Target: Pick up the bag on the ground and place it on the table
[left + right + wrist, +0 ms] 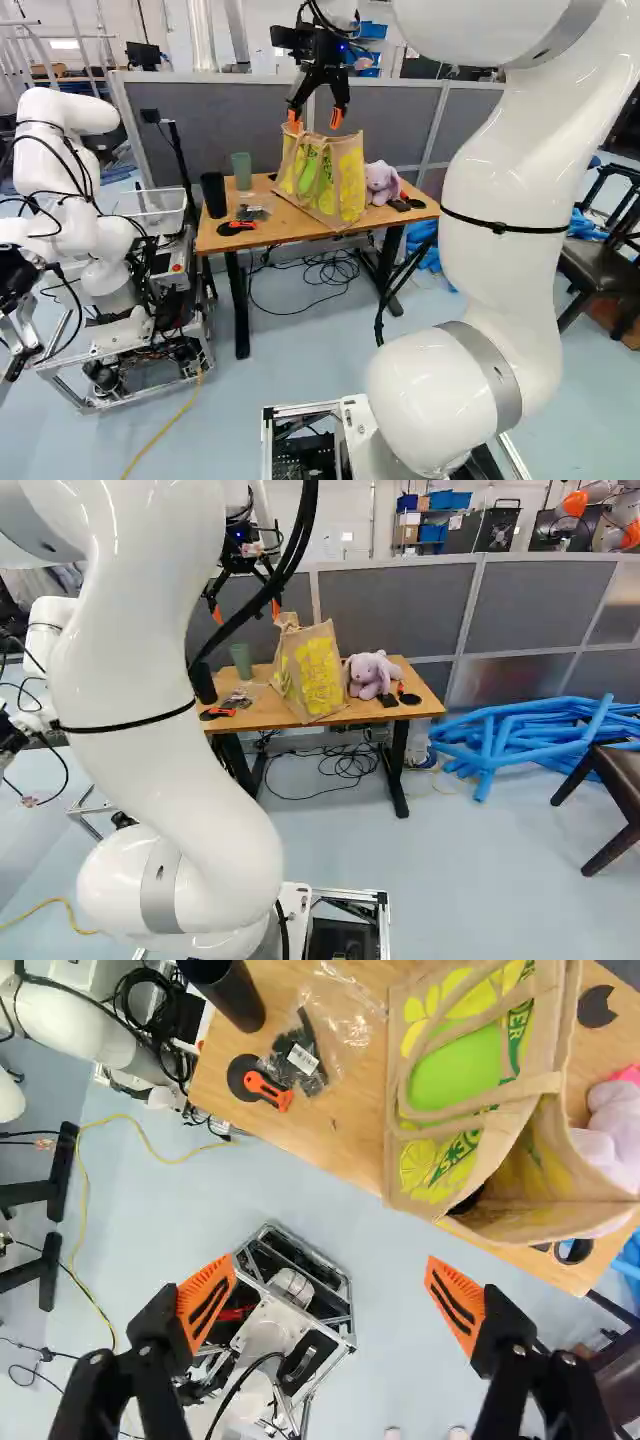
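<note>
Bag (325,180) of brown stuff with yellow and green pictures on it stands upright on top of the table (272,217), and we see its top hanging open. One loop handle (540,1085) droops down the side of the bag. Our end effector (315,119) is up over the bag in the left base view. We have it let go, with its two orange-tipped fingers wide apart. In the wrist view, the bag is ahead of them and off to one side.

In the left base view, we see a green cup (241,172) and a black cup (214,194) to the left of the bag. A red and black tool (238,228) and a see-through packet (340,1010) are on that same side of the bag. A purple toy bunny (382,183) sits just beside the bag, on its right. Well to the left of the bag, we see another robot (62,150).
</note>
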